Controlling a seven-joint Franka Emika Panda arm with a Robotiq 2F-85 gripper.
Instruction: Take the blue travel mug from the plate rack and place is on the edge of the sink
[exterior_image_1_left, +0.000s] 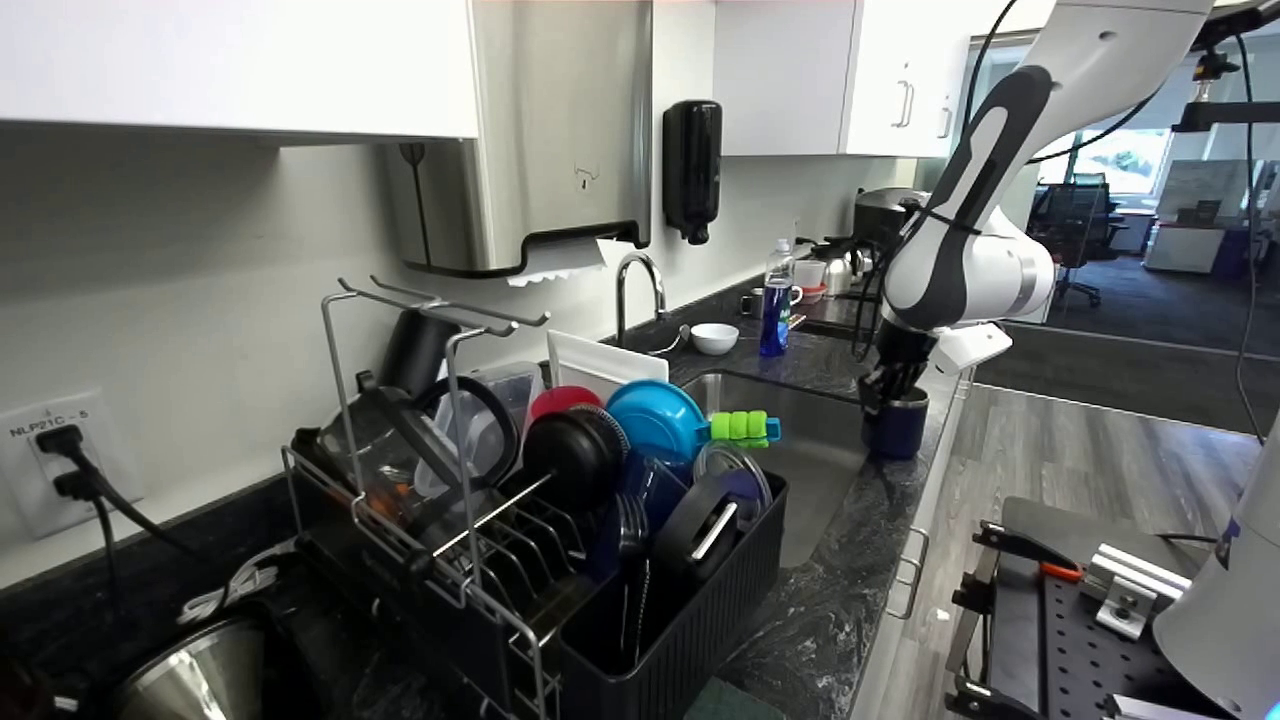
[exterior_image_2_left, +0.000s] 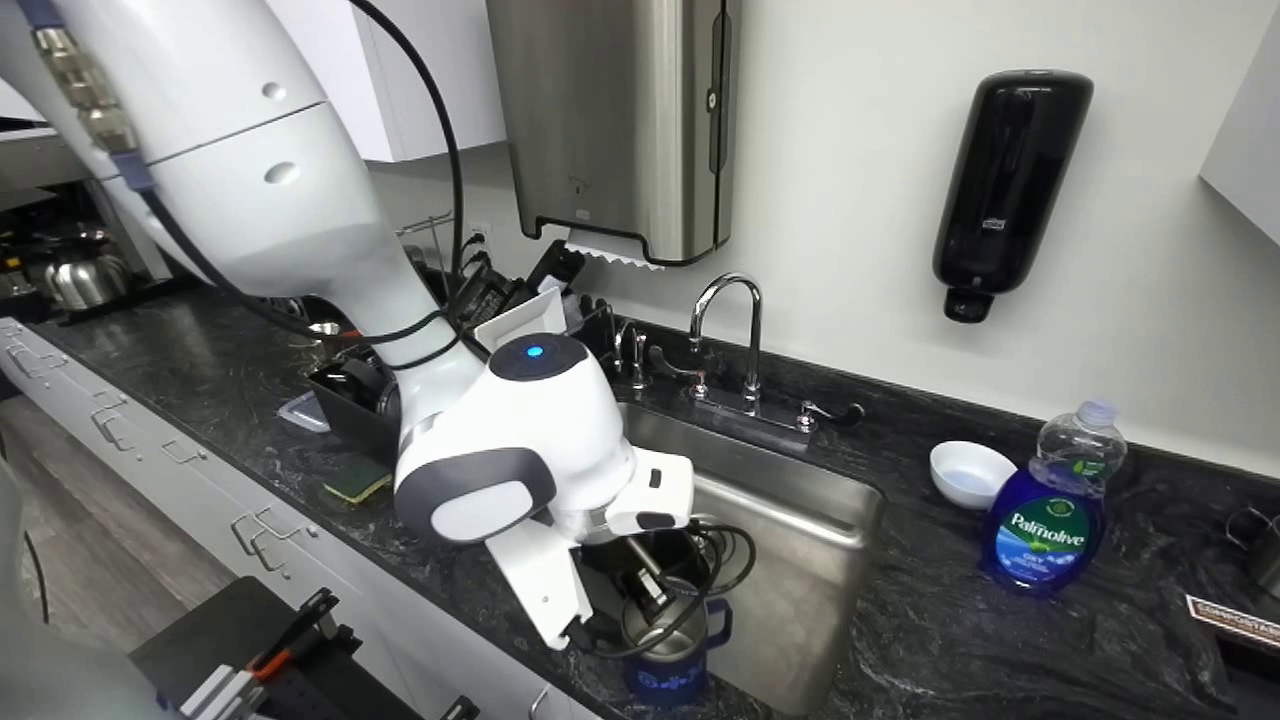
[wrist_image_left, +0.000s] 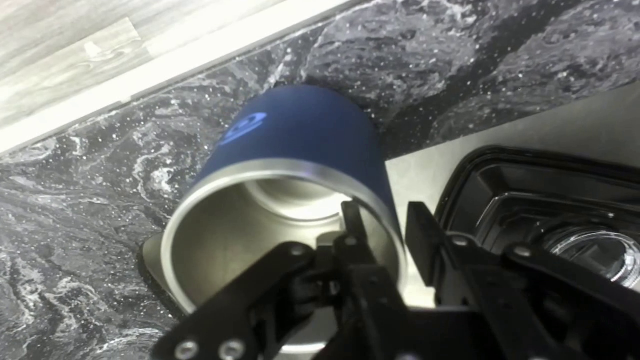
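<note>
Wrist view. Gripper (wrist_image_left: 386, 220): fingers (wrist_image_left: 422, 245) moderately parted, one inside the mug (wrist_image_left: 300, 120), one outside, its wall between them unclamped. Mug: blue, below the gripper, on the counter (wrist_image_left: 75, 225) at the edge of the sink (wrist_image_left: 550, 130). Container (wrist_image_left: 555, 192): black, in the sink, just beside the outer finger.

In an exterior view. Mug: upright, under the gripper. Rack (exterior_image_1_left: 520, 545): laden with dishes (exterior_image_1_left: 655, 415), well apart from the gripper, past one end of the sink.

In an exterior view. Mug: handle (exterior_image_2_left: 726, 620) towards the sink; fingers partly hidden, contact hard to judge. Bottle (exterior_image_2_left: 1045, 540), bowl (exterior_image_2_left: 970, 473): well apart from the gripper.
</note>
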